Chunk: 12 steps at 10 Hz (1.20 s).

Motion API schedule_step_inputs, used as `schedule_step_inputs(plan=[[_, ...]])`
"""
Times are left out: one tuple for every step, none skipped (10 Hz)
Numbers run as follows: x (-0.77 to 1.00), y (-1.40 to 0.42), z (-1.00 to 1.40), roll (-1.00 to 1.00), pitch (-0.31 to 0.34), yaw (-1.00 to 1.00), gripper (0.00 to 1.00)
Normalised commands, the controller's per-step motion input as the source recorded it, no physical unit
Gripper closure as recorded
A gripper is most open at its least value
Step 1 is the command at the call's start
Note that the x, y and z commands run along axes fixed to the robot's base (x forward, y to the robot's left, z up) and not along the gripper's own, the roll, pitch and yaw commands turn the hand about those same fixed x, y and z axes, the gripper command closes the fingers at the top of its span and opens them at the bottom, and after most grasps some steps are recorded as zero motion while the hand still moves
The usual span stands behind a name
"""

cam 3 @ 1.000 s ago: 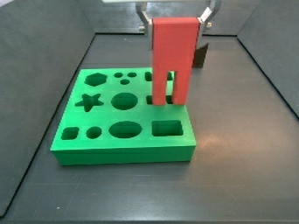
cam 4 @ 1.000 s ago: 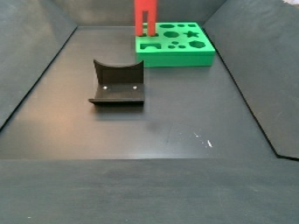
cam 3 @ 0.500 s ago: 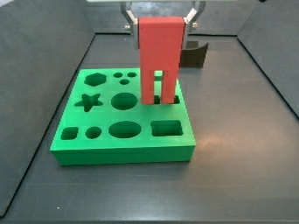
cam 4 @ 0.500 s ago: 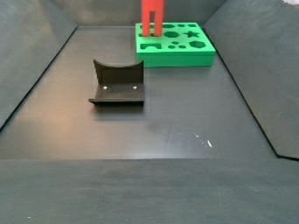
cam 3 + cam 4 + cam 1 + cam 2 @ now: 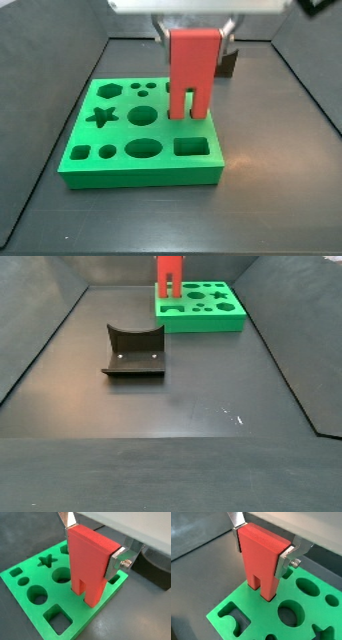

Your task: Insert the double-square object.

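The double-square object (image 5: 194, 70) is a tall red block with two square prongs pointing down. My gripper (image 5: 195, 35) is shut on its solid upper part, with a silver finger (image 5: 117, 561) on each side, as both wrist views show (image 5: 262, 547). The block hangs upright over the green board (image 5: 134, 165), near the board's right edge. Its prong tips are at about the level of the board's top; I cannot tell whether they have entered the holes they cover. In a side view the block (image 5: 168, 276) stands at the board's (image 5: 214, 318) left end.
The dark fixture (image 5: 134, 351) stands on the floor in the middle of the bin, apart from the board, and shows behind the block in a side view (image 5: 230, 62). Sloping dark walls (image 5: 40, 346) close the bin on both sides. Other shaped holes (image 5: 142, 116) fill the board.
The gripper with the red block has shifted sideways over the board, left and then partly back right, and has come down a little; more of the gripper body shows.
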Motion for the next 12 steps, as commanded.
schedule_step_inputs(plan=[[0.07,0.0,-0.21,0.04,0.0,0.0,1.0],[0.11,-0.04,-0.22,0.0,0.0,-0.07,1.0],[0.24,-0.1,-0.26,0.0,0.0,-0.17,1.0],[0.21,-0.09,-0.3,0.0,0.0,-0.15,1.0],[0.12,-0.05,-0.29,0.0,0.0,-0.09,1.0],[0.05,-0.01,-0.29,0.0,0.0,-0.05,1.0],[0.02,-0.01,-0.27,0.0,0.0,-0.04,1.0],[0.0,-0.01,-0.27,0.01,0.0,-0.05,1.0],[0.0,0.0,-0.28,0.01,-0.019,-0.06,1.0],[0.0,0.0,-0.17,0.01,-0.024,-0.05,1.0],[0.0,0.05,0.0,-0.04,0.0,0.0,1.0],[0.0,0.0,0.0,0.0,0.0,0.0,1.0]])
